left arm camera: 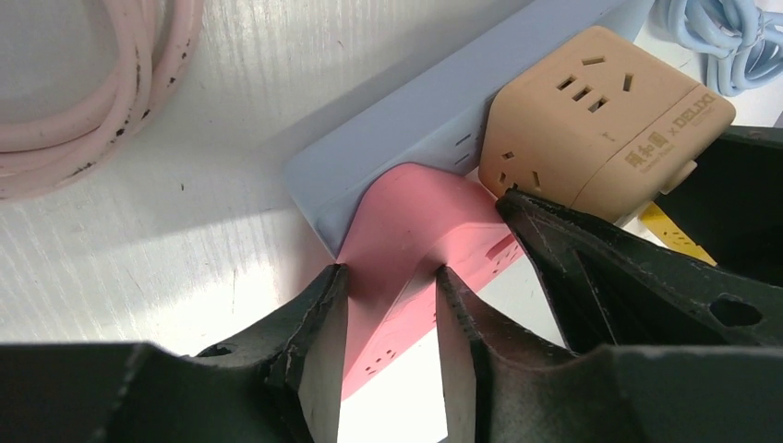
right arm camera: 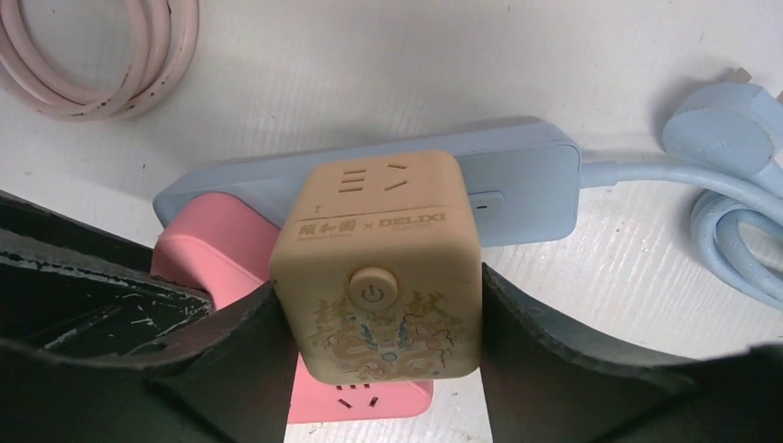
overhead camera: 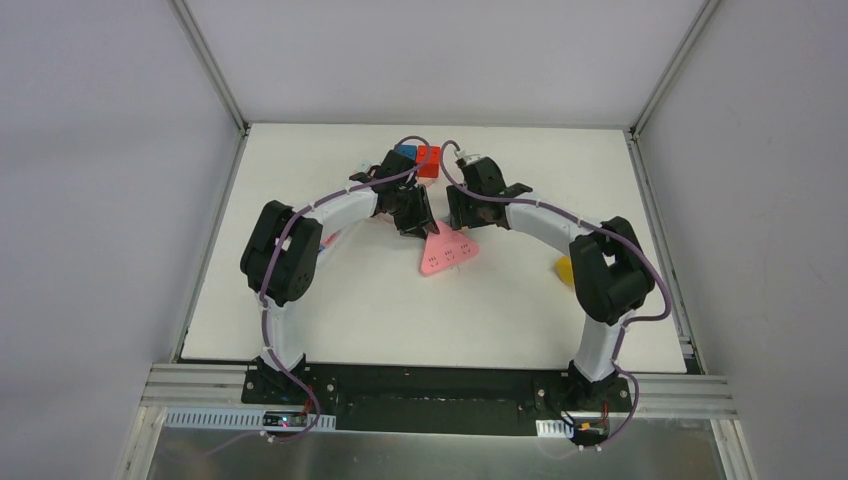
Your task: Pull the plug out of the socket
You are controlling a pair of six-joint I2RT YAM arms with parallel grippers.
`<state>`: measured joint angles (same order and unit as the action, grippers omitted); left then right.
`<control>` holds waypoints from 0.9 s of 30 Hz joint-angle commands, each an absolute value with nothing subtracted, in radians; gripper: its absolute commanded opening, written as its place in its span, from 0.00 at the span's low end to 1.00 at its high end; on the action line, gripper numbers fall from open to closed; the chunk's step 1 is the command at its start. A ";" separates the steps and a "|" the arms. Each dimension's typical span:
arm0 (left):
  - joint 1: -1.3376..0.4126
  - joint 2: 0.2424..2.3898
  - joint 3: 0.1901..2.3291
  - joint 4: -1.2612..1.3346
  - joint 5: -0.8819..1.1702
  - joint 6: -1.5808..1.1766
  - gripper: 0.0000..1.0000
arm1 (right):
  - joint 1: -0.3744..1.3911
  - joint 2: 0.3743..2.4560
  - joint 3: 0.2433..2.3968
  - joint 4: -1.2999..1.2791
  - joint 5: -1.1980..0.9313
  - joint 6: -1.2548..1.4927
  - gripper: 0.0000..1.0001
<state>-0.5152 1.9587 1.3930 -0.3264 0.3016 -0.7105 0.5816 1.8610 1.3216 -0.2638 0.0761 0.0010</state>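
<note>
A tan cube plug (right arm camera: 379,277) with a power button stands against the pale blue power strip (right arm camera: 526,175), over the pink triangular socket (right arm camera: 212,245). Where it joins is hidden. My right gripper (right arm camera: 379,309) is shut on the cube, one finger (right arm camera: 231,351) pressed to each side. My left gripper (left arm camera: 388,277) is shut on a corner of the pink socket (left arm camera: 415,212), just below the blue strip (left arm camera: 397,138) and left of the cube (left arm camera: 600,120). From above, both grippers (overhead camera: 415,222) (overhead camera: 455,215) meet at the pink socket (overhead camera: 448,255) in mid-table.
A coiled pink cord (right arm camera: 102,55) lies to the left. The blue strip's cable and plug (right arm camera: 729,231) lie coiled to the right. Red (overhead camera: 428,160) and blue (overhead camera: 405,152) blocks sit at the back. A yellow object (overhead camera: 566,270) lies beside the right arm.
</note>
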 commanded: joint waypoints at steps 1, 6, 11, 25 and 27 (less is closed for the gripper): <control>-0.505 1.991 1.351 -0.427 0.196 -0.694 0.32 | 0.589 1.773 1.285 -0.171 0.076 -0.025 0.37; -0.503 1.995 1.360 -0.458 0.170 -0.673 0.33 | 0.592 1.729 1.282 -0.168 0.024 -0.021 0.20; -0.490 2.011 1.364 -0.379 0.297 -0.635 0.48 | 0.586 1.694 1.267 -0.168 -0.152 -0.005 0.13; -0.489 1.984 1.266 -0.358 0.281 -0.589 0.36 | 0.631 1.646 1.284 -0.195 -0.244 0.013 0.00; -0.489 1.978 1.253 -0.381 0.255 -0.579 0.33 | 0.628 1.640 1.291 -0.196 -0.250 0.028 0.00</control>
<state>-0.4953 1.9411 1.3277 -0.3244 0.4225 -0.6365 0.5793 1.7866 1.2480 -0.2737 -0.0483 -0.0303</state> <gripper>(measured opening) 0.435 0.637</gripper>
